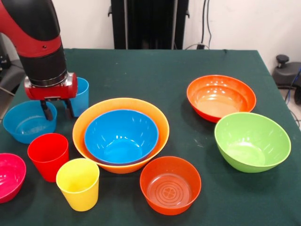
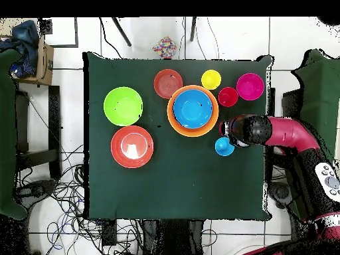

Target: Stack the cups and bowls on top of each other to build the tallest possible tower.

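front view, fingers [image 1: 56, 109]: fully open, empty, over small blue bowl's [image 1: 29, 121] rim
blue cup [image 1: 81, 96]: just behind fingers, upright
tower [image 1: 121, 135]: blue bowl nested in orange, beside fingers

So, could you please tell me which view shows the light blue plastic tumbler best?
The front view: the light blue tapered plastic tumbler stands behind the end effector, its side and rim partly visible. Overhead, it shows mostly clear beside the red and black arm, but smaller.

Blue bowl [image 1: 121, 136] nested in pale orange bowl [image 1: 89, 117], other pieces scattered, unstacked
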`<move>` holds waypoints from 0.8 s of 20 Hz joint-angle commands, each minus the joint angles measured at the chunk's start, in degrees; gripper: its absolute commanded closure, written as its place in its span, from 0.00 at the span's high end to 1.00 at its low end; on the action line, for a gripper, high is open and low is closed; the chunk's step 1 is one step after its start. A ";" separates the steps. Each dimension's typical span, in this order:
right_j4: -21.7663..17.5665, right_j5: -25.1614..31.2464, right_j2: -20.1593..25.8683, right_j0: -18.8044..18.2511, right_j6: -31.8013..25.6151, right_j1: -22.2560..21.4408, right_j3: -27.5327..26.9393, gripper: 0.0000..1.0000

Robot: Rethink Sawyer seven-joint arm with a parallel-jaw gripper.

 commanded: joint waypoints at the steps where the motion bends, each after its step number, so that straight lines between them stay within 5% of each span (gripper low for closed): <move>1: -4.99 -4.29 0.54 -0.63 -14.36 3.12 3.84 0.00; 16: -4.13 -0.97 3.35 -2.31 -17.49 0.87 5.62 0.00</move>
